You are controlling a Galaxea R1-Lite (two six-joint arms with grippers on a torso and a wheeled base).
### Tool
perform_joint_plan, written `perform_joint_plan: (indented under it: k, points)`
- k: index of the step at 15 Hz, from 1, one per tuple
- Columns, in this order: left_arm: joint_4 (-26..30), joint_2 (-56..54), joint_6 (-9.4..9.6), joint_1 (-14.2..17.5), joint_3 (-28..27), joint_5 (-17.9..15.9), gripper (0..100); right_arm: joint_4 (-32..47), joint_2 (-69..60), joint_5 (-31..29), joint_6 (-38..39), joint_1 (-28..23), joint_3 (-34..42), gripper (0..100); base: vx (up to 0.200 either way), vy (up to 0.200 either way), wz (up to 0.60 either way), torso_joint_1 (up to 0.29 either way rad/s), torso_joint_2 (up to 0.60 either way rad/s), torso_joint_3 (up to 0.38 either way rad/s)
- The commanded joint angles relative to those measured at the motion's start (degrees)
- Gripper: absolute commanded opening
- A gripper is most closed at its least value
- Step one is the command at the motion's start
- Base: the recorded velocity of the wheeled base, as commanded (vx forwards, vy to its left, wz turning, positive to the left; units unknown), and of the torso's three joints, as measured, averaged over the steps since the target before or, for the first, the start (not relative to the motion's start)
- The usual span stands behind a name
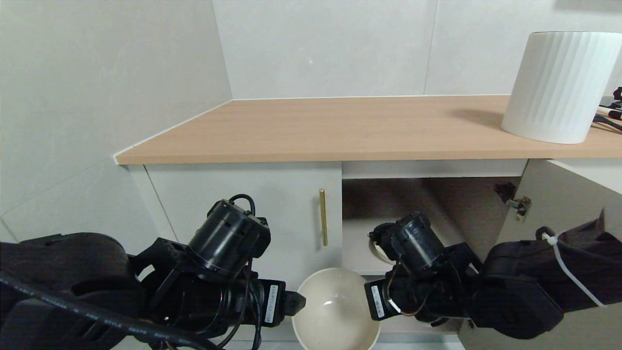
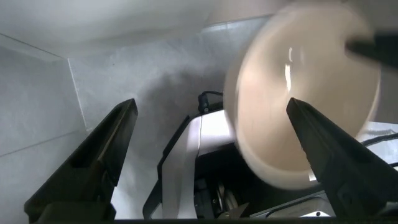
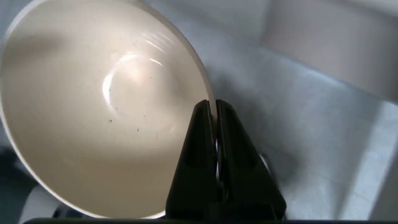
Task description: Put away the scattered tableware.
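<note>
A cream bowl (image 1: 335, 311) hangs low in front of the cabinet, between my two arms. My right gripper (image 1: 371, 301) is shut on the bowl's rim; in the right wrist view its fingers (image 3: 216, 124) pinch the edge of the bowl (image 3: 106, 112) from both sides. My left gripper (image 1: 296, 304) is at the bowl's opposite side. Its fingers stand wide open (image 2: 211, 106), with the bowl (image 2: 298, 106) just beyond one of them and nothing between them.
The right cabinet door (image 1: 559, 204) stands open, showing a pale shelf (image 1: 359, 243) inside. The left door with a gold handle (image 1: 322, 217) is closed. On the wooden countertop (image 1: 340, 131) stands a white ribbed container (image 1: 559, 87), with some utensils (image 1: 610, 114) behind it.
</note>
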Motion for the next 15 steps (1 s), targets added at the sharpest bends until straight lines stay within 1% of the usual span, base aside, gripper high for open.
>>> perform_joint_plan:
  k: [1,3,6,8,10,12,14,15]
  points:
    - [0.0,-0.2,0.01,0.1,0.0,0.0,100,-0.1,0.7,-0.3,0.0,-5.1,-0.3,0,0.000,0.000,0.00,0.000,0.00,0.000]
    - [0.0,-0.2,-0.08,0.2,0.0,0.1,100,-0.2,0.8,-0.3,0.1,-9.1,-0.5,0,0.000,0.000,0.00,0.000,0.00,0.000]
    - [0.1,-0.3,-0.08,0.3,-0.1,0.1,100,-3.0,4.4,-0.3,0.9,-16.8,-2.2,0,0.000,0.000,0.00,0.000,0.00,0.000]
    - [0.1,-0.3,-0.08,0.3,-0.1,0.1,100,-4.7,9.3,-0.5,5.7,-20.7,-5.8,0,0.000,0.000,0.00,0.000,0.00,0.000]
    - [0.1,-0.4,-0.08,0.4,-0.1,0.1,100,-4.7,12.9,-1.0,9.7,-22.9,-9.1,0,0.000,0.000,0.00,0.000,0.00,0.000]
    - [0.1,-0.3,-0.08,0.5,-0.1,0.1,100,-4.7,15.7,-2.4,12.8,-23.9,-12.0,0,0.000,0.000,0.00,0.000,0.00,0.000]
    - [0.1,-0.3,-0.08,0.6,-0.1,0.1,100,-4.8,18.9,-6.1,15.7,-24.9,-15.6,0,0.000,0.000,0.00,0.000,0.00,0.000]
    - [0.1,-0.3,-0.08,0.5,-0.1,0.1,100,-4.8,19.5,-6.6,16.1,-25.1,-16.3,0,0.000,0.000,0.00,0.000,0.00,0.000]
